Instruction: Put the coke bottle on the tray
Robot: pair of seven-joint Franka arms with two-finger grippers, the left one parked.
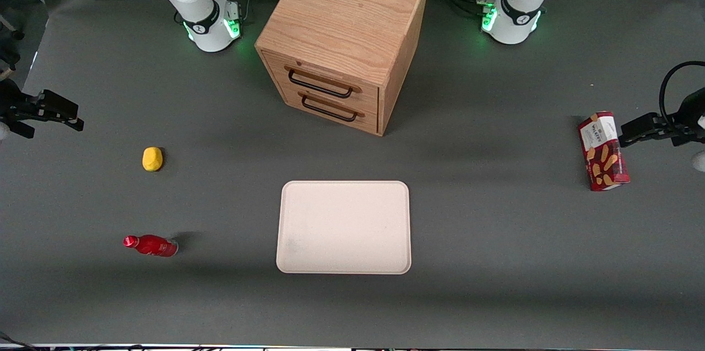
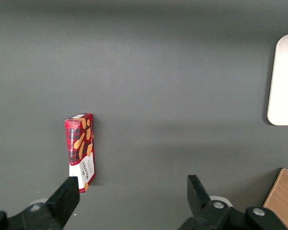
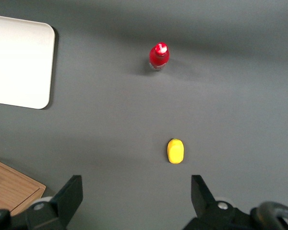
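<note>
The coke bottle [image 1: 151, 245] [image 3: 159, 56], small and all red with a red cap, stands on the grey table toward the working arm's end. The cream tray [image 1: 344, 227] [image 3: 19, 62] lies flat and bare near the table's middle, well apart from the bottle. My right gripper [image 1: 52, 119] [image 3: 136, 184] hangs open above the table at the working arm's end, farther from the front camera than the bottle. Nothing is between its fingers [image 3: 72, 191].
A yellow lump [image 1: 152, 158] [image 3: 175, 150] lies between gripper and bottle. A wooden two-drawer cabinet [image 1: 344, 37] stands farther from the camera than the tray. A red snack box [image 1: 603, 151] [image 2: 80, 151] lies toward the parked arm's end.
</note>
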